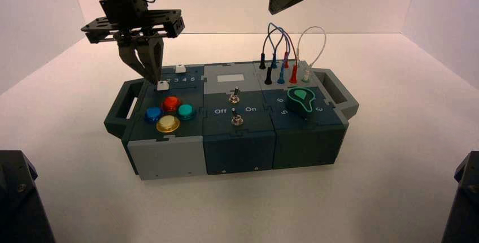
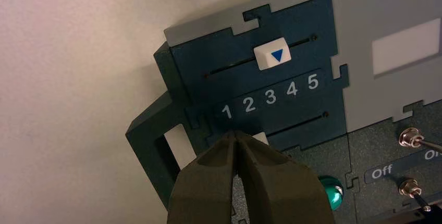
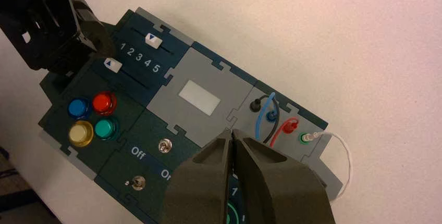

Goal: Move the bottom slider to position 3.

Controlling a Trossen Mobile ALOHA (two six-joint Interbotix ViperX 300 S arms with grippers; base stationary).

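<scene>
The bottom slider (image 1: 164,85) is a white square knob on the box's left rear panel, in the nearer track. In the right wrist view it (image 3: 112,65) sits at the 1 end of the digit row. The numeral 3 (image 2: 270,97) is printed between the two tracks. My left gripper (image 2: 235,134) is shut and empty. Its tips are down at the knob's outer side, by the 1, and hide most of the knob (image 2: 259,138). I cannot tell if they touch it. My right gripper (image 3: 232,132) is shut and empty, held high above the box's right half.
The twin top slider (image 2: 272,56) sits between 3 and 4. Coloured buttons (image 1: 168,114) lie in front of the sliders. Two toggle switches (image 1: 236,107), a green dial (image 1: 302,99) and plugged wires (image 1: 285,56) are to the right. The box's left handle (image 1: 121,110) is beside my left gripper.
</scene>
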